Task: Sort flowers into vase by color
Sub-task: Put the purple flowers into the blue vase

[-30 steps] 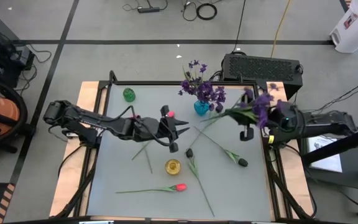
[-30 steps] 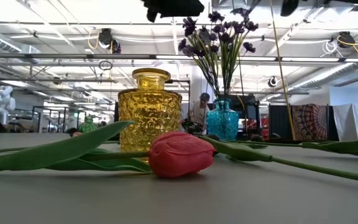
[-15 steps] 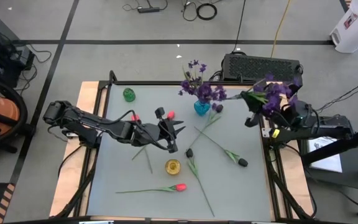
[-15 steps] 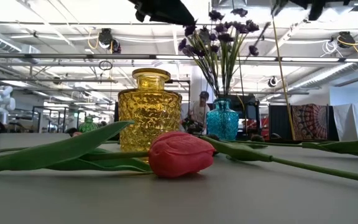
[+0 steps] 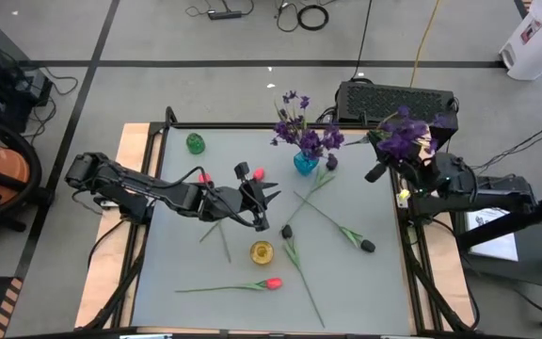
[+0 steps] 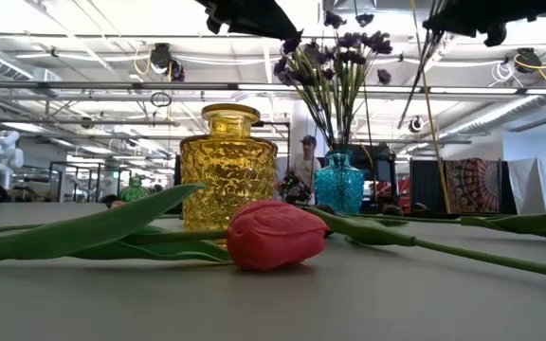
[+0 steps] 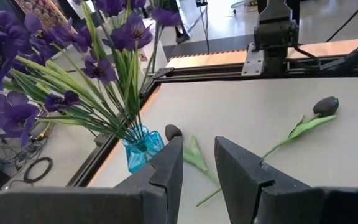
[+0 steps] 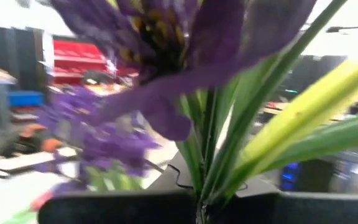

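Grey table (image 5: 186,264), strewn flowers (image 5: 269,282), left pincer (image 5: 269,195) apart, right pincer (image 5: 390,158) clamping purple stem (image 5: 405,132).

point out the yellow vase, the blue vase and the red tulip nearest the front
yellow vase (image 5: 262,251), high view, its mouth
blue vase (image 6: 338,185), low view, its body
red tulip (image 6: 275,234), low view, its bud

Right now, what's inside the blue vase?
Purple flowers stand in the blue vase, their green stems bunched in its neck. The stem ends inside can't be made out through the glass.
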You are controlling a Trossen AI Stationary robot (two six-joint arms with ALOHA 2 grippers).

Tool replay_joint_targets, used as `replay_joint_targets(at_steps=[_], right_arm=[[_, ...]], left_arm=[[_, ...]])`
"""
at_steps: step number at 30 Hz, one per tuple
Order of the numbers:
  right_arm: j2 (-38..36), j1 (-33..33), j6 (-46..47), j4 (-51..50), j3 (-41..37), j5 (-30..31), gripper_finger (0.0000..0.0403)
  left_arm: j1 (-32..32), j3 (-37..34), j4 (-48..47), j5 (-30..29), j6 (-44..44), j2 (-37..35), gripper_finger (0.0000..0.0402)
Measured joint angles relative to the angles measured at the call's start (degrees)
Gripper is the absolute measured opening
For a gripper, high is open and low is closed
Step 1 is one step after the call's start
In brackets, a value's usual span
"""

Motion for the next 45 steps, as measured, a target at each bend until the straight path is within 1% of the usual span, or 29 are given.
replay_joint_targets(at_steps=[2,5,12,13,15,19,22,27,31,35,40,42,45], right_arm=[[1.0,-1.1,-0.4,0.0,0.0,1.1,0.0000],[3.3,-3.5,-0.4,1.1,0.0,0.5,0.0000],[10.9,-10.8,3.2,4.4,0.0,0.0,0.0000],[11.8,-11.9,4.2,5.0,0.0,-0.4,0.0000],[13.1,-14.4,6.8,5.6,0.0,-3.5,0.0000],[15.4,-20.1,12.2,4.5,2.2,-13.2,0.0000],[17.4,-24.3,13.9,1.5,5.5,-19.0,0.0000],[20.8,-31.4,13.8,-4.7,12.8,-30.2,0.0000],[23.5,-38.7,11.3,-9.7,17.6,-41.3,0.0000],[26.0,-47.5,8.8,-12.4,19.9,-54.2,0.0000],[29.6,-58.9,7.9,-11.7,19.9,-75.4,0.0000],[31.5,-62.2,6.6,-11.6,19.9,-81.1,0.0000],[34.5,-65.4,4.3,-10.7,19.8,-88.4,0.0000]], left_arm=[[0.0,0.0,0.0,0.0,0.0,0.0,0.0100],[0.0,0.0,0.2,0.0,0.0,0.0,0.0100],[0.0,0.0,0.6,0.0,0.0,0.0,0.0100],[0.0,0.0,0.5,0.0,0.0,0.0,0.0100],[-0.1,0.0,0.4,0.0,0.0,0.0,0.0100],[-0.1,0.0,0.0,0.0,0.0,0.0,0.0100],[-0.1,0.0,0.0,0.0,0.0,0.0,0.0100],[-0.1,0.0,-0.3,0.0,0.0,0.0,0.0100],[-0.1,0.0,-0.3,0.0,0.0,0.0,0.0100],[-0.1,0.0,-0.4,0.0,0.0,0.0,0.0100],[-0.1,0.0,-1.0,0.0,0.0,0.0,0.0100],[-0.1,0.0,-1.5,0.0,0.0,0.0,0.0100],[-0.1,0.0,-1.5,0.0,0.0,0.0,0.0100]])
